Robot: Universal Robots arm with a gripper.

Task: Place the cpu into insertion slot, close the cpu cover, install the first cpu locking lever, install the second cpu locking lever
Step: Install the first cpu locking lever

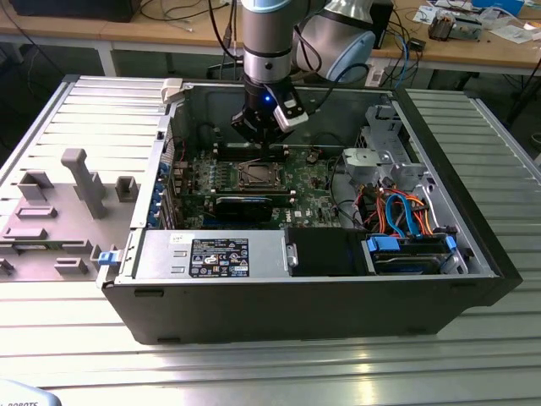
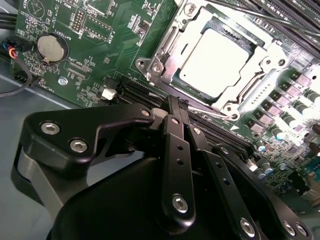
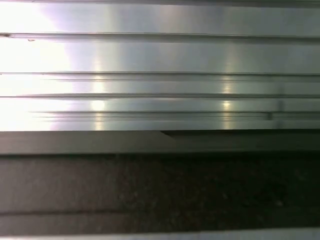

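Gripper (image 2: 176,107) fingers closed, empty, near the cpu cover (image 2: 167,40) over the seated cpu (image 2: 215,62); misaligned descent risks scraping the insertion slot (image 1: 256,175).

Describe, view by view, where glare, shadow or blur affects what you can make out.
Second wrist view: glare washes out the cpu top and the board's upper right; the gripper is dark and close. First wrist view: bright streaks on ribbed metal, a dark blurred band below. Exterior view: glare on the ribbed table, the case interior shaded.
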